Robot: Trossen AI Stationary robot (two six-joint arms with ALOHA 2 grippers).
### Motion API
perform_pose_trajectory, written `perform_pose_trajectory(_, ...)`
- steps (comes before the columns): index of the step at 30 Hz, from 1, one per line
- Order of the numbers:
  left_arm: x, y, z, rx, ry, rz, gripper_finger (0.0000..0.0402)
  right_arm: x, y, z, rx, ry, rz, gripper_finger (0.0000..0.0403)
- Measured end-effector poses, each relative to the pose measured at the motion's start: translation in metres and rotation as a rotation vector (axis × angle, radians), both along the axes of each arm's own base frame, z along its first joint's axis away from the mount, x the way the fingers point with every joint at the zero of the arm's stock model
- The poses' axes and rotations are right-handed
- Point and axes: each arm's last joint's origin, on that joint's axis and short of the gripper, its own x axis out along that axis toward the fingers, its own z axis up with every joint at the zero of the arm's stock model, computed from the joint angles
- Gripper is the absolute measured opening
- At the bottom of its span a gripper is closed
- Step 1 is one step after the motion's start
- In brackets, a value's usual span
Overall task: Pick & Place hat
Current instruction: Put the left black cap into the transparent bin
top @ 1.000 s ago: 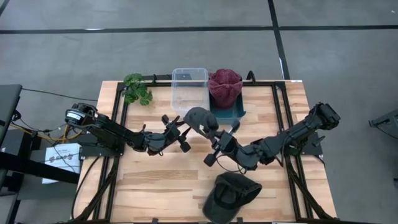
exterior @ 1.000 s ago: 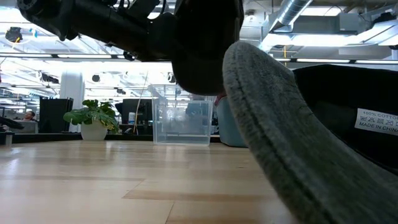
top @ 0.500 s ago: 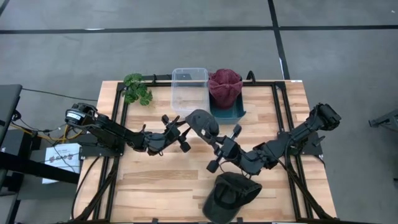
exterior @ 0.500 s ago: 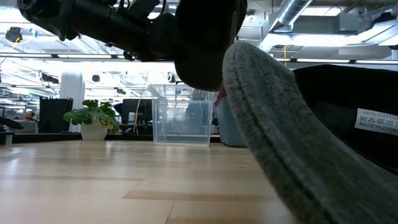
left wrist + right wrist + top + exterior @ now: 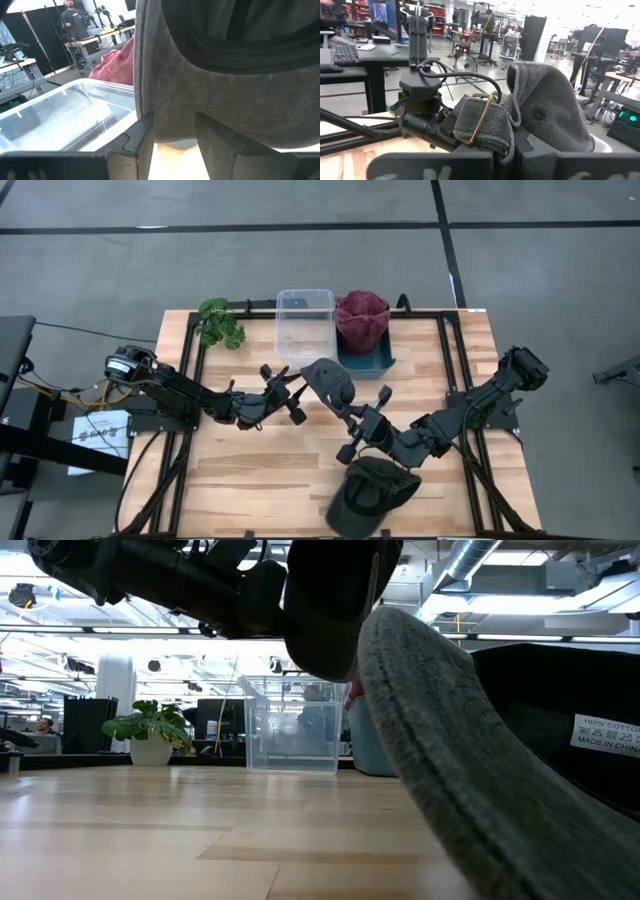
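A grey hat (image 5: 327, 379) hangs in mid-air over the table's middle, with my right gripper (image 5: 346, 411) shut on it from the near right. The right wrist view shows the hat's crown (image 5: 547, 117) beyond the fingers. My left gripper (image 5: 296, 393) stands open and level just left of the hat. In the left wrist view its two fingers (image 5: 141, 134) flank the hat's lower cloth (image 5: 175, 112); whether they touch it I cannot tell. In the low view the hat (image 5: 330, 610) shows dark, well above the tabletop. My right gripper holds the grey hat by its back strap, right beside the brass buckle (image 5: 481, 125), pinched between the two shut fingers. The fingers come in level from the table's near right. The hat is lifted clear of the table, its crown beyond the fingertips.
A dark cap (image 5: 371, 489) lies at the near edge, and its brim (image 5: 450, 770) fills the low view's foreground. At the far edge stand a clear plastic box (image 5: 305, 320), a teal bin (image 5: 370, 360) with a red hat (image 5: 361, 318), and a small plant (image 5: 220, 323).
My right gripper has gone a little toward the table's near edge, still shut on the grey hat. The hat has shifted with it, away from the clear box, and stays lifted clear.
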Motion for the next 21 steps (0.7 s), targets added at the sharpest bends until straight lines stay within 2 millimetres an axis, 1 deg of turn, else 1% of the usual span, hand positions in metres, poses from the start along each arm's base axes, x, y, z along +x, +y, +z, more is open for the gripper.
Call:
perform_pose_trajectory(7, 0.000, 0.000, 0.000, 0.000, 0.000, 0.001, 0.0140, -0.001, 0.001, -0.002, 0.009, 0.003, 0.003, 0.0001)
perform_pose_trajectory(21, 0.000, 0.000, 0.000, 0.000, 0.000, 0.001, 0.0140, -0.012, 0.017, -0.002, -0.003, 0.007, 0.008, 0.0001)
